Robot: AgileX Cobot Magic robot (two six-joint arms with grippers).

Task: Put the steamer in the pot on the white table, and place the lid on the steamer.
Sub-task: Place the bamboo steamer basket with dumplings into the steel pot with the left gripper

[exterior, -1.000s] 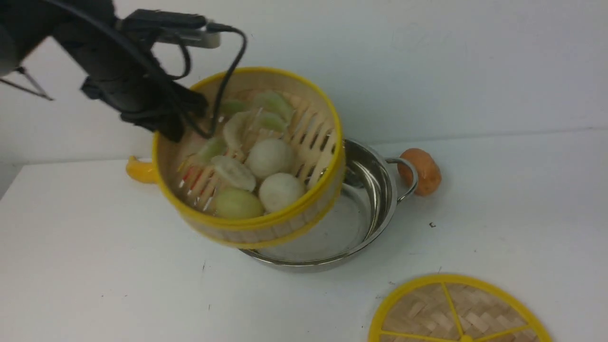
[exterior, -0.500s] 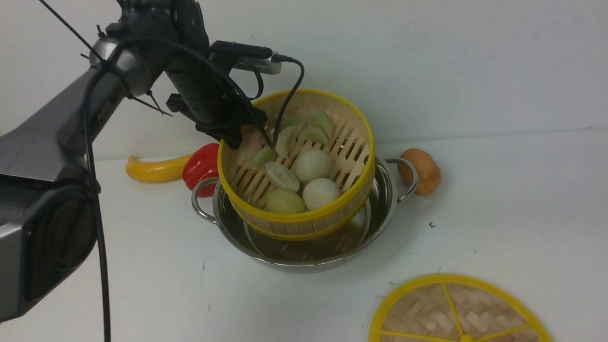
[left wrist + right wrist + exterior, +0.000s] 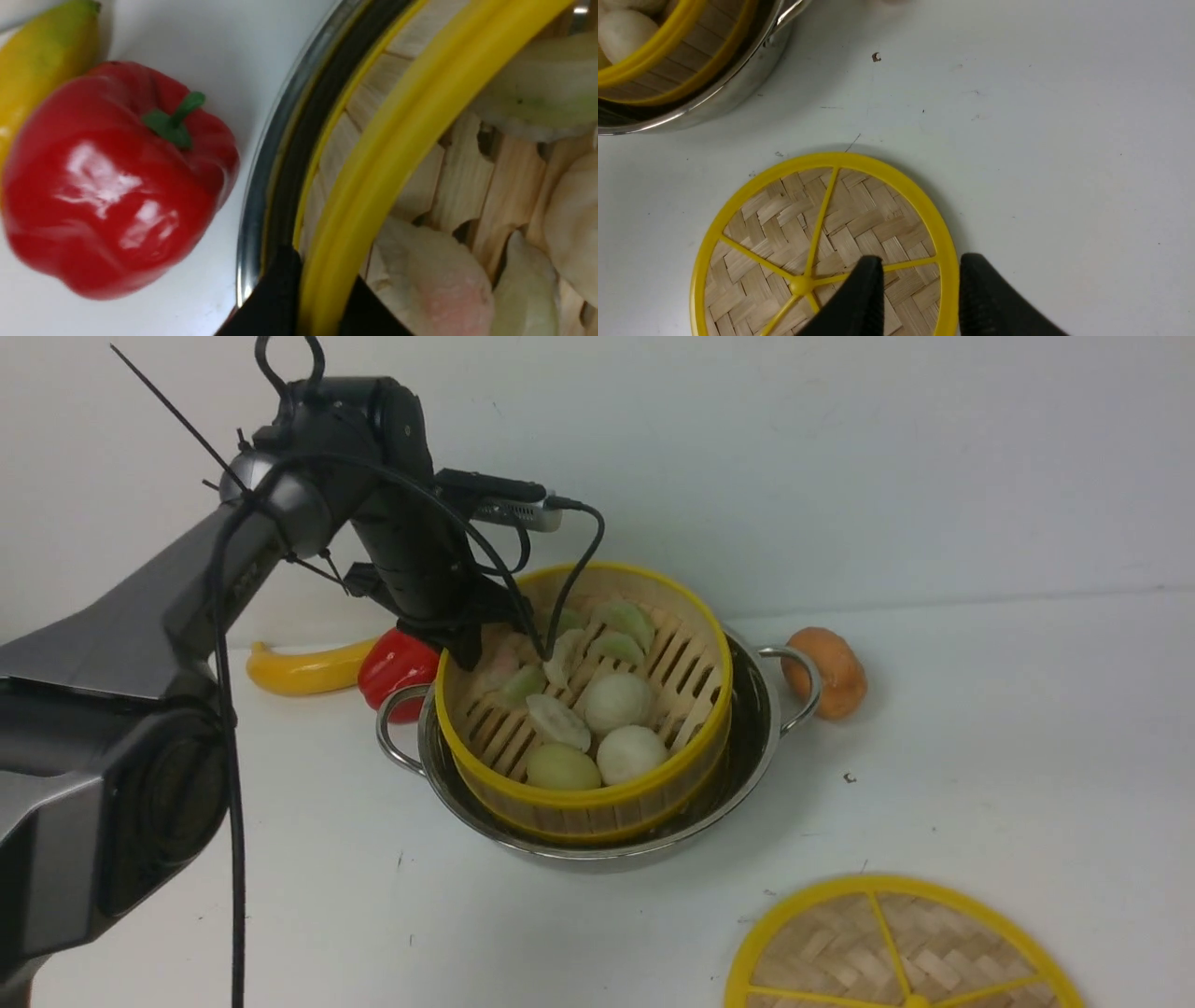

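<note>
The steamer [image 3: 583,709], a yellow-rimmed bamboo basket with pale buns and dumplings inside, is being lowered, still tilted, into the shiny pot [image 3: 747,775] on the white table [image 3: 1027,756]; its upper half rises above the pot's rim. My left gripper [image 3: 471,649] is shut on the steamer's far-left rim; the left wrist view shows its black fingertips [image 3: 280,289] pinching the yellow band [image 3: 420,107] just inside the pot's wall [image 3: 261,177]. The lid [image 3: 896,952] lies flat at the front right. My right gripper [image 3: 920,275] is open, its fingers [image 3: 864,289] well above the table.
A red pepper [image 3: 397,667] and a yellow banana [image 3: 299,670] lie just left of the pot, close to its left handle [image 3: 392,733]. An orange-brown potato-like thing [image 3: 831,672] sits beside the right handle [image 3: 798,686]. Bare tabletop separates pot and lid.
My left arm has carried the steamer right and down, from tilted above the pot's left side to partway into the pot. The lid has not moved.
</note>
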